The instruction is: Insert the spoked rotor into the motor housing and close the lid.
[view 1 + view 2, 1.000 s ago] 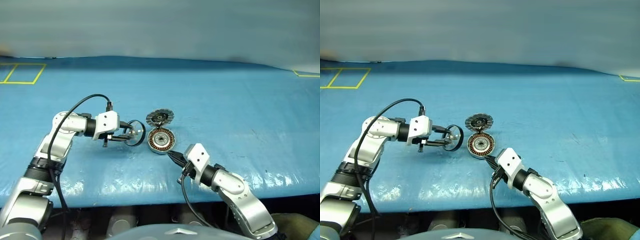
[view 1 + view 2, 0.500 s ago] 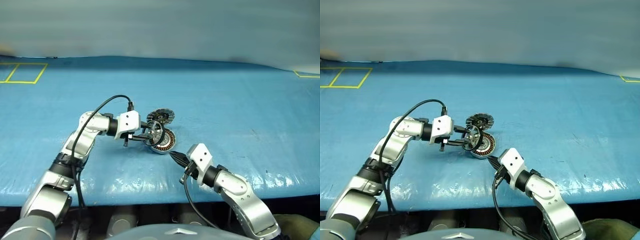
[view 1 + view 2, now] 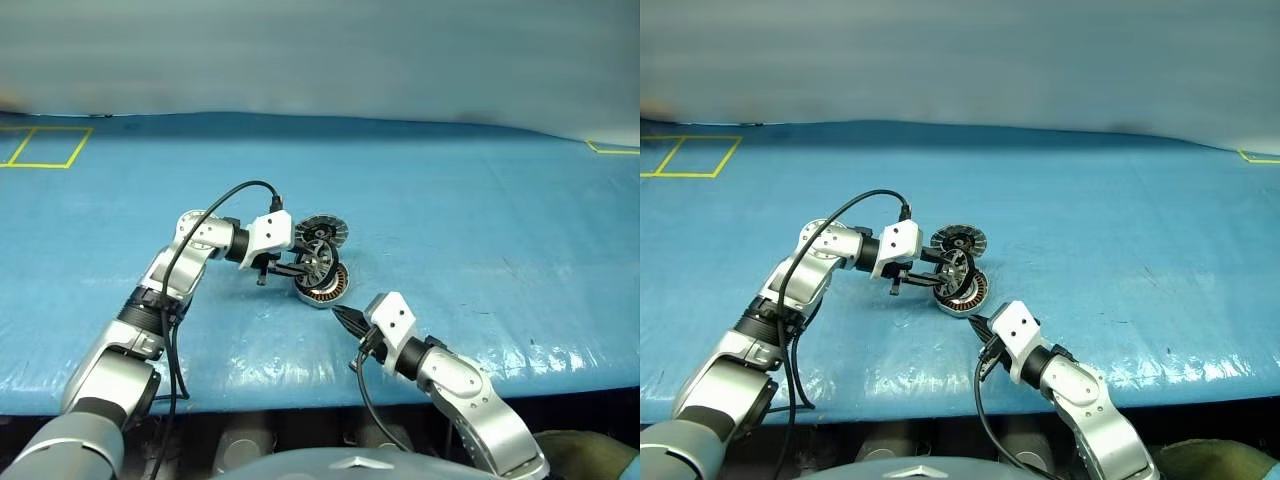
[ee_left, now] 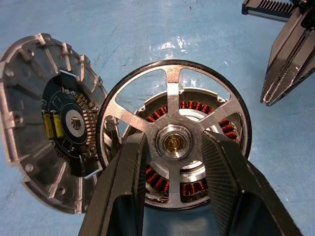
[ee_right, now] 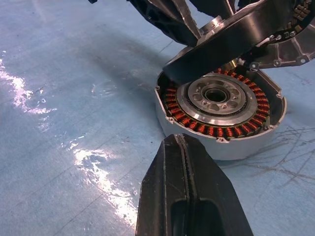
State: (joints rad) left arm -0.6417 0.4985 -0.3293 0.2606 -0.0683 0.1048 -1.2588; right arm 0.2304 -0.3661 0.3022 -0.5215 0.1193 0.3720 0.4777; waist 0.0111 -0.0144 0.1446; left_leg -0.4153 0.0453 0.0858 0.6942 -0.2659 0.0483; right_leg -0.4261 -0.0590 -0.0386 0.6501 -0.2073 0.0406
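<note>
left gripper (image 4: 172, 147): grasping shiny silver six-spoked rotor (image 4: 170, 98), tilted over round grey copper-wound motor housing (image 5: 221, 105), frame centre | segmented lid (image 4: 44, 118): open beside | right gripper (image 5: 184, 162): clenched, empty, near housing

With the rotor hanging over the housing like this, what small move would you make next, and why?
Probably level the spoked rotor and lower it, hub onto the metal centre of the motor housing. The left gripper holds it tilted above the windings, not seated, and the lid is swung open. The shut right gripper waits beside the housing.
</note>
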